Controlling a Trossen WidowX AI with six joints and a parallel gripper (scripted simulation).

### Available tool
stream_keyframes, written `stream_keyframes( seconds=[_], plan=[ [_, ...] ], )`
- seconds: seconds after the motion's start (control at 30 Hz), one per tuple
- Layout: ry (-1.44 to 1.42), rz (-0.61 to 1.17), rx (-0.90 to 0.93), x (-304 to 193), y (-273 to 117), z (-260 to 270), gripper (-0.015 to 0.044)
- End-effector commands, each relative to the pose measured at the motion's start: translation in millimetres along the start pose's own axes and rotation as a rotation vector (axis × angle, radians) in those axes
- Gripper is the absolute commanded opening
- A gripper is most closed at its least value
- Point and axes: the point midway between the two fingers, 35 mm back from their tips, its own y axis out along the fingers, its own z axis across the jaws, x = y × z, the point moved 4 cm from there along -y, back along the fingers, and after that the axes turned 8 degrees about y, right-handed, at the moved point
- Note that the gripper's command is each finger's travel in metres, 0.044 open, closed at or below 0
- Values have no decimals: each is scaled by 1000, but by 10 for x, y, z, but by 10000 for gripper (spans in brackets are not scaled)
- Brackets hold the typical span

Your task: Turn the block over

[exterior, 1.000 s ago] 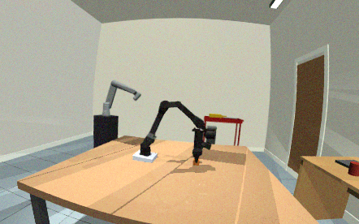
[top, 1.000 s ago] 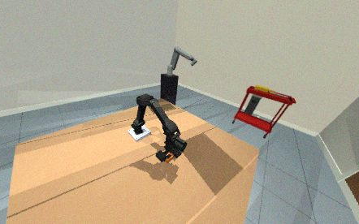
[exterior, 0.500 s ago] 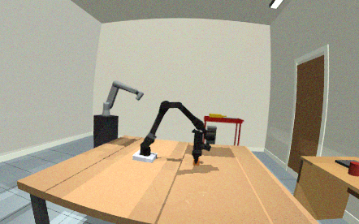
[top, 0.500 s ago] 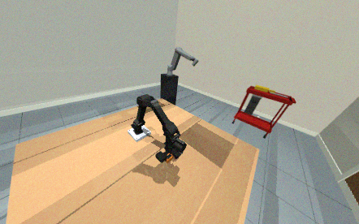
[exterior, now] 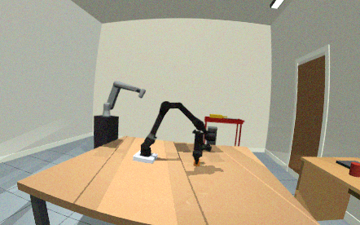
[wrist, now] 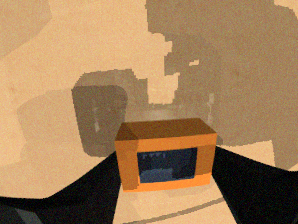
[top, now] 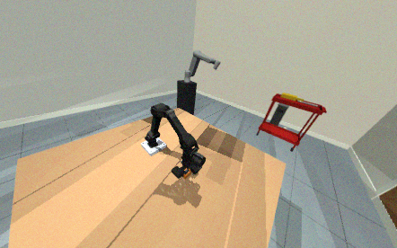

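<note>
The orange block (top: 187, 174) (exterior: 198, 165) (wrist: 127, 165) is at the table (top: 82, 198) (exterior: 135, 196) surface, under the arm. In the wrist view its face with a dark blue rectangular mark (wrist: 167, 166) is turned up toward the camera. A darker orange side shows along the block's far edge. My gripper (top: 185, 172) (exterior: 197, 161) (wrist: 164, 153) is shut on the block, with one black finger against its left end and one against its right end. The block's underside is hidden.
The arm's white base (top: 154, 146) (exterior: 144, 157) stands on the table. Beyond the table are a red cart (top: 280, 134) (exterior: 225, 121), a grey arm on a black pedestal (top: 186, 96) (exterior: 106, 131), and a side desk (exterior: 322, 196) with a red cup (exterior: 355, 169).
</note>
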Motion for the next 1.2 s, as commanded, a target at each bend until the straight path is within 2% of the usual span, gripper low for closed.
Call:
stream_keyframes(
  seconds=[0.0, 0.17, 0.2, 0.4, 1.17],
  plan=[
    [-4, 0, -4, -1, 7, -5, 142],
    [-4, 0, -4, 2, -244, -4, 11],
    [-4, 0, -4, 0, -282, -4, 0],
    [-5, -11, -3, -2, -289, -4, 0],
    [-8, -368, 47, -139, -174, -19, 0]
  ],
)
